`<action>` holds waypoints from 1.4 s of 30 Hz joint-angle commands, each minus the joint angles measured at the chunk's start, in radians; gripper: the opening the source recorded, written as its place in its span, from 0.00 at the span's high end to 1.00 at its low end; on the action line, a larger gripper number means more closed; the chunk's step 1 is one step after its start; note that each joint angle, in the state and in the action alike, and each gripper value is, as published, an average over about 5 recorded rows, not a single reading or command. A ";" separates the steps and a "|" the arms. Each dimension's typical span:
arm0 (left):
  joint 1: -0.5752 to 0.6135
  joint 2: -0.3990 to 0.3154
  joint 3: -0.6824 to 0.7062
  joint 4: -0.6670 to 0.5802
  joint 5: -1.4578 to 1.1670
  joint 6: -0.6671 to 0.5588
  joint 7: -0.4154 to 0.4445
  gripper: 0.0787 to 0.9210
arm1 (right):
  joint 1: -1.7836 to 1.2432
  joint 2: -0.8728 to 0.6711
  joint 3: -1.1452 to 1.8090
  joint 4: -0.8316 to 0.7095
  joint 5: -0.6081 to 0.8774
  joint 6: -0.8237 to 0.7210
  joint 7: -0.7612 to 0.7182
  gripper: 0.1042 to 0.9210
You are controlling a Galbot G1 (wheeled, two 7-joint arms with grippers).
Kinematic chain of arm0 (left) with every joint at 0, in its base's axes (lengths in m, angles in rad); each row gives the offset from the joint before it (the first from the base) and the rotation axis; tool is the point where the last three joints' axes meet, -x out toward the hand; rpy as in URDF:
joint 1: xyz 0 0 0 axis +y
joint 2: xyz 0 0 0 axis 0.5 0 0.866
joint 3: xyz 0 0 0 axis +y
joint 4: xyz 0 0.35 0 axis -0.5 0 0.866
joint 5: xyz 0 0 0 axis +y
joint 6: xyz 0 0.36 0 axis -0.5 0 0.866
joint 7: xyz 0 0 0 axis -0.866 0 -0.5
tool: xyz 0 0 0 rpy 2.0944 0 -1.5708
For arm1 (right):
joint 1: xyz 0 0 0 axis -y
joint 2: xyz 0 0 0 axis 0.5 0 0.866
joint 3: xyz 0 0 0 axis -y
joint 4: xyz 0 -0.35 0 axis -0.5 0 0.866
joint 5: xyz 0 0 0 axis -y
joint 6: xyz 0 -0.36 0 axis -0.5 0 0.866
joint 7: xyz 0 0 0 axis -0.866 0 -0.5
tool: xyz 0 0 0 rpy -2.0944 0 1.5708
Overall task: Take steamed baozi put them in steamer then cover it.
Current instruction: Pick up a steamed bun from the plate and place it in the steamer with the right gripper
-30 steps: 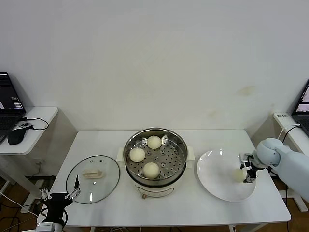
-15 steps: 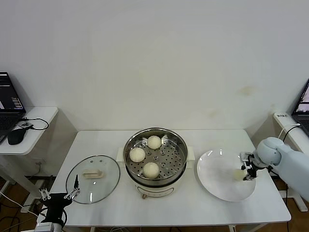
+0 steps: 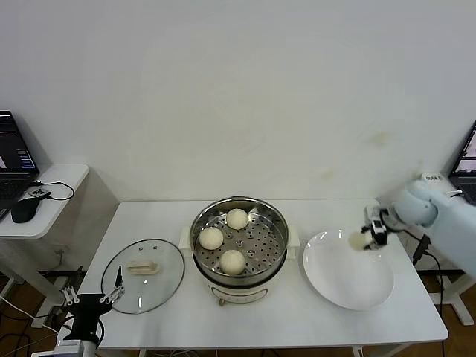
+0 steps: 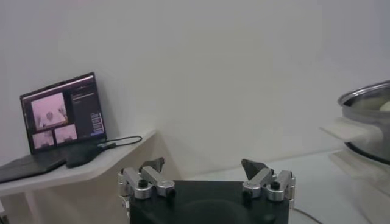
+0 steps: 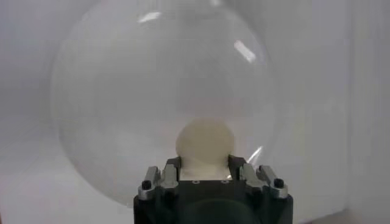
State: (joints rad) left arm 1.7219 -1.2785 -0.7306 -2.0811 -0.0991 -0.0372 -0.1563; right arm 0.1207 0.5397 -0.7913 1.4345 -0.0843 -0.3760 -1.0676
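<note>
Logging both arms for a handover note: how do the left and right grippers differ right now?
The left gripper is held high at the table's front left corner near the cover; the right gripper is raised over the plate. The left is open and empty; the right is shut on a baozi. Neither touches the steamer.

Steamer [image 3: 239, 236]: polished stainless steel, perforated metal tray, white plastic base.
Cover [image 3: 143, 275]: clear glass, metal rim, cream plastic handle.
Baozi [image 5: 205, 141]: smooth, matt, cream-white dough.
Plate [image 3: 347, 279]: glossy white.
Table [image 3: 297, 320]: matt white.
</note>
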 commanded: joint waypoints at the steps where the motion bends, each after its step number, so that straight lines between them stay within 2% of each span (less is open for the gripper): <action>1: -0.004 -0.002 0.004 -0.007 0.000 0.001 0.000 0.12 | 0.509 0.123 -0.323 0.133 0.300 -0.125 0.031 0.50; 9: -0.001 -0.009 0.001 -0.022 0.002 0.000 -0.001 0.12 | 0.558 0.303 -0.392 0.191 0.542 -0.270 0.129 0.50; 15: 0.003 -0.020 0.000 -0.032 0.007 0.000 -0.001 0.12 | 0.484 0.396 -0.403 0.175 0.619 -0.336 0.191 0.50; 31: 0.001 -0.026 -0.012 -0.022 0.005 -0.001 -0.001 0.12 | 0.283 0.473 -0.402 0.052 0.468 -0.350 0.210 0.49; 42: -0.012 -0.025 -0.008 -0.009 0.004 -0.001 0.000 0.12 | 0.255 0.481 -0.396 0.034 0.444 -0.350 0.207 0.49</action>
State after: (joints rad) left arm 1.7127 -1.3044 -0.7391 -2.0941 -0.0948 -0.0385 -0.1567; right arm 0.4096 0.9972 -1.1776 1.4908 0.3770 -0.7130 -0.8701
